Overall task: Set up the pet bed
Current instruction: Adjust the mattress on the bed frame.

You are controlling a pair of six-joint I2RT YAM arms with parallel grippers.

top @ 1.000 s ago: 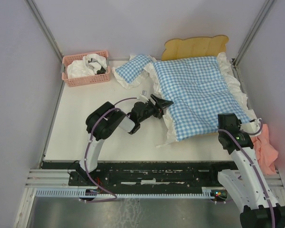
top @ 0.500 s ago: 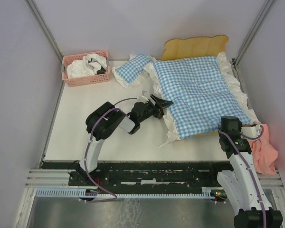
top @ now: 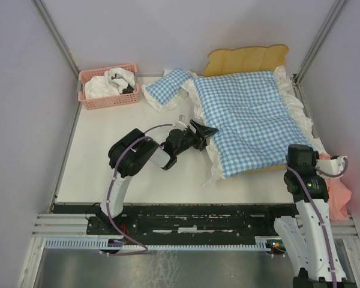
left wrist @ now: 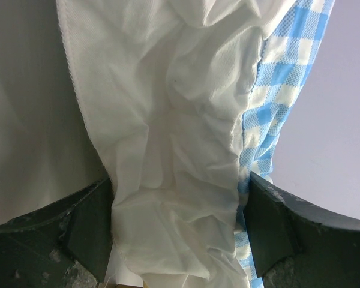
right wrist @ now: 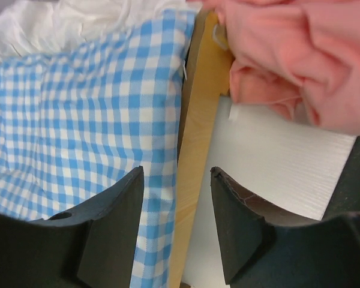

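Observation:
The pet bed stands at the back right, its wavy light-wood headboard (top: 246, 59) showing. Blue-white gingham bedding (top: 252, 117) with a white ruffle covers its base. My left gripper (top: 203, 129) is at the bedding's left edge. In the left wrist view it (left wrist: 180, 234) is open, with the white ruffle (left wrist: 174, 150) bunched between its fingers. My right gripper (top: 301, 157) is at the bed's near right corner. In the right wrist view it (right wrist: 177, 228) is open, one finger on each side of the wooden side rail (right wrist: 198, 150), just above it, with gingham (right wrist: 78, 120) to the left.
A pink basket (top: 108, 86) with white cloth stands at the back left. A small gingham pillow (top: 167, 87) lies beside the bed's left side. A pink cloth (top: 339, 192) lies on the table's near right corner, right of the rail (right wrist: 288, 48). Grey walls enclose the table.
My right arm has moved up and a little to the right, off the bedding to the rail. The bedding's near edge has barely shifted. My left arm has not moved.

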